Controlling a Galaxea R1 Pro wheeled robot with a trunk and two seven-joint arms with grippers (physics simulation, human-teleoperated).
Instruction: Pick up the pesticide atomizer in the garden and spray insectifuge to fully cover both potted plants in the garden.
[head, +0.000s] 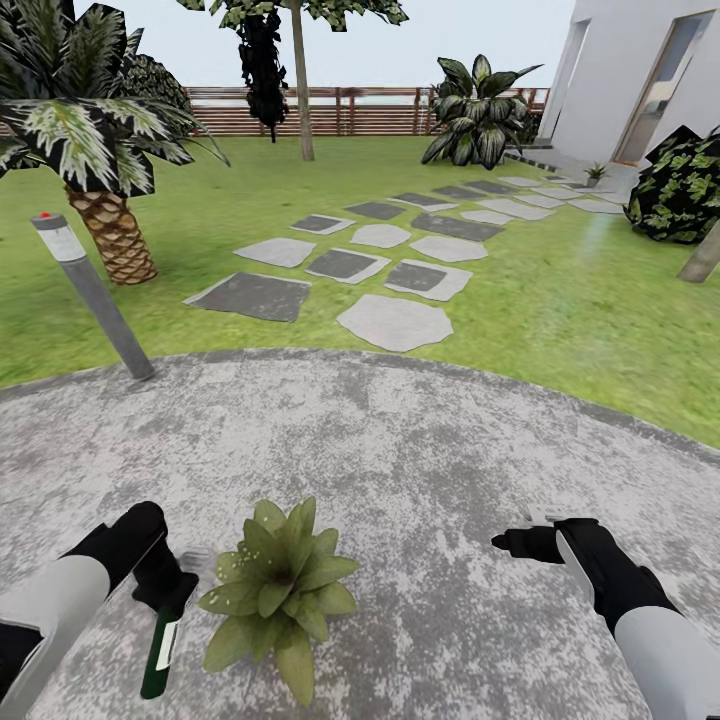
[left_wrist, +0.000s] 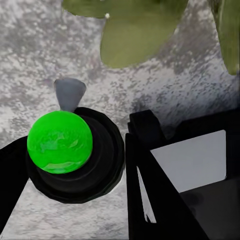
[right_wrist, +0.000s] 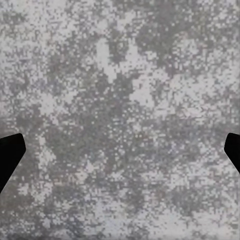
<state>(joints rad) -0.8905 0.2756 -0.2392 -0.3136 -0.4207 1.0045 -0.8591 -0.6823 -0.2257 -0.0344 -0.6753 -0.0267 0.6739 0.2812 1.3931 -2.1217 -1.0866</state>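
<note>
One pesticide atomizer (head: 163, 635) sits clamped in the left gripper (head: 170, 585) beside one potted plant (head: 278, 590); right gripper (head: 520, 542) spread, empty.

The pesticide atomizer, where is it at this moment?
In the head view the pesticide atomizer is at the lower left, held in the left hand over the grey paving, just left of the potted plant.

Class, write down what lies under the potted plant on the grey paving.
Under the potted plant only mottled grey paving shows around its leaves. Any pot or base is covered by the rosette, so it cannot be seen.
</note>
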